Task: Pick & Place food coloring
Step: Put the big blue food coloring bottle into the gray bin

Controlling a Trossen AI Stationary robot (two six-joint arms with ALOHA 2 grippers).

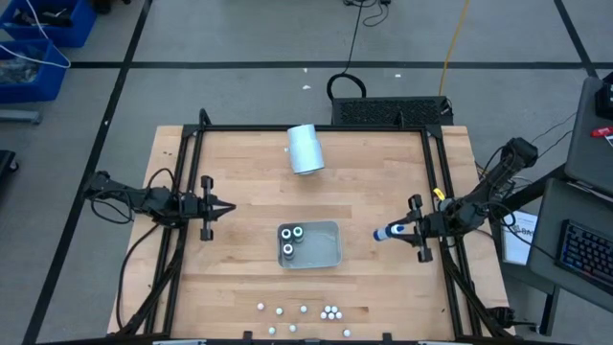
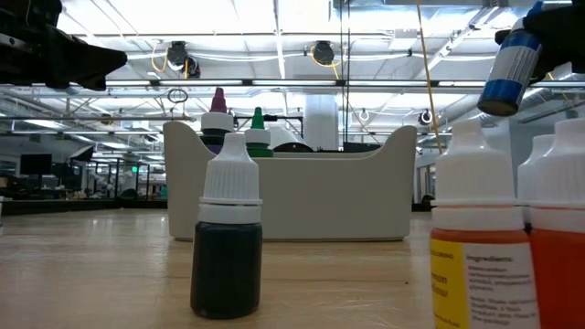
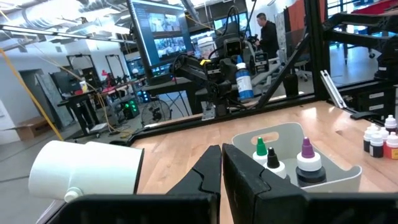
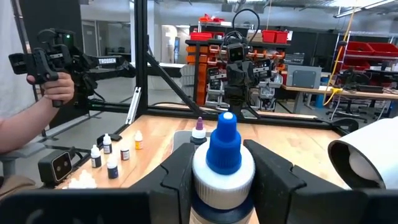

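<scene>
A blue-capped food coloring bottle (image 4: 222,163) sits clamped between the right gripper's (image 1: 410,230) fingers, raised above the table (image 1: 239,163) near its right edge, just right of the grey tray (image 1: 326,251). Three bottles (image 1: 290,241) stand in the tray; more (image 1: 330,311) line the front edge. The left gripper (image 1: 222,207), closed and empty, hangs by the left edge.

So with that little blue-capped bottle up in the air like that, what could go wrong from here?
The right hand holds the blue-capped bottle off to one side of the grey tray; let go early, it would probably fall on the table. The tray already holds three bottles, so a careless drop might knock one over.
</scene>
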